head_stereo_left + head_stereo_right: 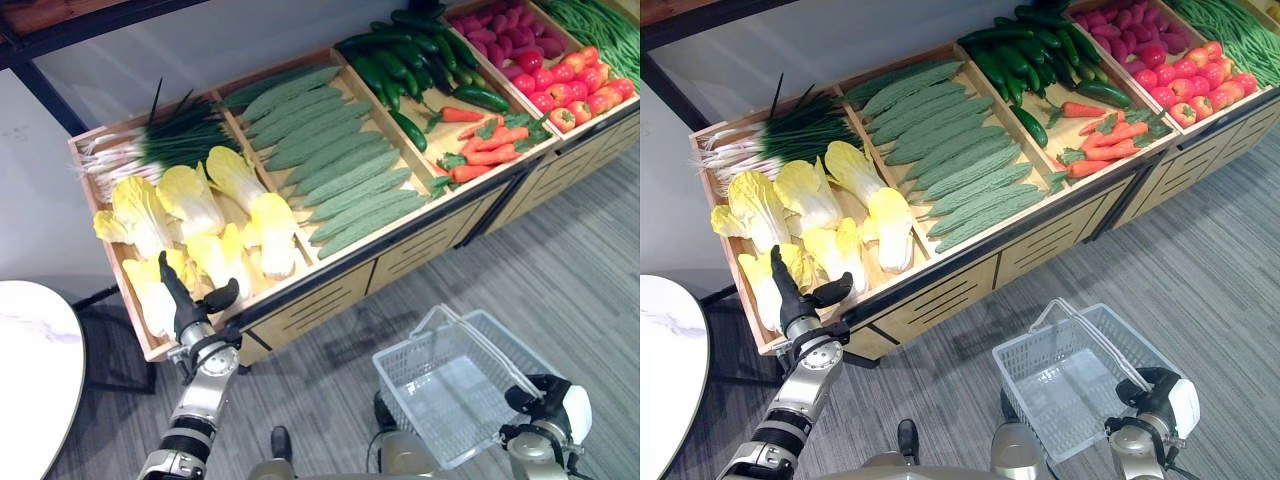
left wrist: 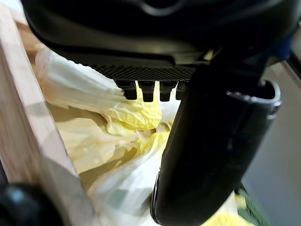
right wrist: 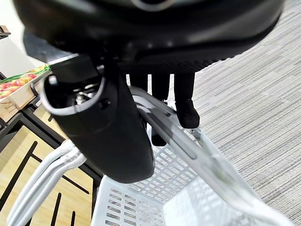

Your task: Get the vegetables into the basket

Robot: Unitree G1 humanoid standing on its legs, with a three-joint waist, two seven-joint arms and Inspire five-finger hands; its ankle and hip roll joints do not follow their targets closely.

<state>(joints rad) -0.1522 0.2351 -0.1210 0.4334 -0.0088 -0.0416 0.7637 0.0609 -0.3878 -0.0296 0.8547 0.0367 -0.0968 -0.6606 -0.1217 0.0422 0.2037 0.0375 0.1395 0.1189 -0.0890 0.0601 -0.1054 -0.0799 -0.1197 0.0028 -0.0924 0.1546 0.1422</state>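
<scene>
Yellow-white napa cabbages lie in the left crate of a wooden stall. My left hand is raised at that crate's front corner, open, fingers straight over the nearest cabbage and thumb spread. In the left wrist view its fingertips hover just above pale cabbage leaves. A white mesh basket hangs low to the right with nothing in it. My right hand is shut on the basket's handle, fingers curled over the bar.
Spring onions lie behind the cabbages in the same crate; other crates hold bumpy green gourds, dark cucumbers, carrots and tomatoes. Drawers front the stall. A white round table stands at the left. Grey floor lies below.
</scene>
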